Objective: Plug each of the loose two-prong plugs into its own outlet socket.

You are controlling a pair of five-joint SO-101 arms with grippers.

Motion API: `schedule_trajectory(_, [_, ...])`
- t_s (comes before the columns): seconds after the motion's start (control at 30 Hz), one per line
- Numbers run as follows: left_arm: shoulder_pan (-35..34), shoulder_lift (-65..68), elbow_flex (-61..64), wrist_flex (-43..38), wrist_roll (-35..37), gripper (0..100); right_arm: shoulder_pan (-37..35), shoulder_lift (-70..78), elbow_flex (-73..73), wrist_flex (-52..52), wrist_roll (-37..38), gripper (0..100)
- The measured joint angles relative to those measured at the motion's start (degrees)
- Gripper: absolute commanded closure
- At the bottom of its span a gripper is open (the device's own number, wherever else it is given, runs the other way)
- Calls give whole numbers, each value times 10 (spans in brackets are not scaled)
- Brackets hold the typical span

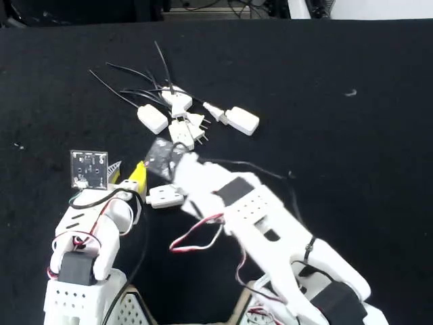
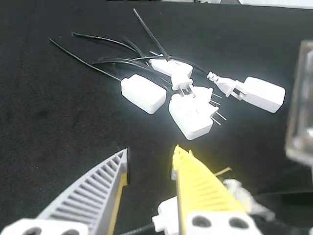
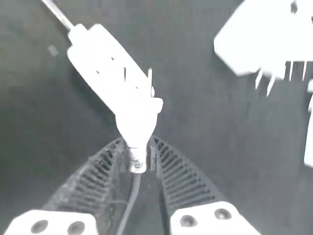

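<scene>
White plugs — left pincer apparently yellow-and-grey.

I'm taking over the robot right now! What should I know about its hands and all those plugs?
The left hand is open and empty, low over the table, with a loose socket just beside it.
The right hand is shut on a white plug, gripping it at the cord end.
A pile of plugs and sockets lies tangled farther out.
Done: one joined pair at the pile's edge looks plugged in.
Left: the held plug and the pile's loose ones.
</scene>
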Motion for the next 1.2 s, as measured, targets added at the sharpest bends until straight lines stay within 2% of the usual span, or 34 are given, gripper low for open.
schedule_trajectory(0.23, [0,0,-20,0,38,844,-12,29,0,-67,-3,988])
schedule_trajectory(0.33, [0,0,-20,0,40,844,-13,29,-22,-67,-33,988])
schedule_trajectory(0.53, [0,0,-20,0,40,844,-13,28,-58,-42,-81,988])
schedule_trajectory(0.77, [0,0,-20,-12,40,844,-50,28,-60,-37,-88,988])
schedule_trajectory(1.2, [0,0,2,-39,40,841,-53,28,-100,14,-88,988])
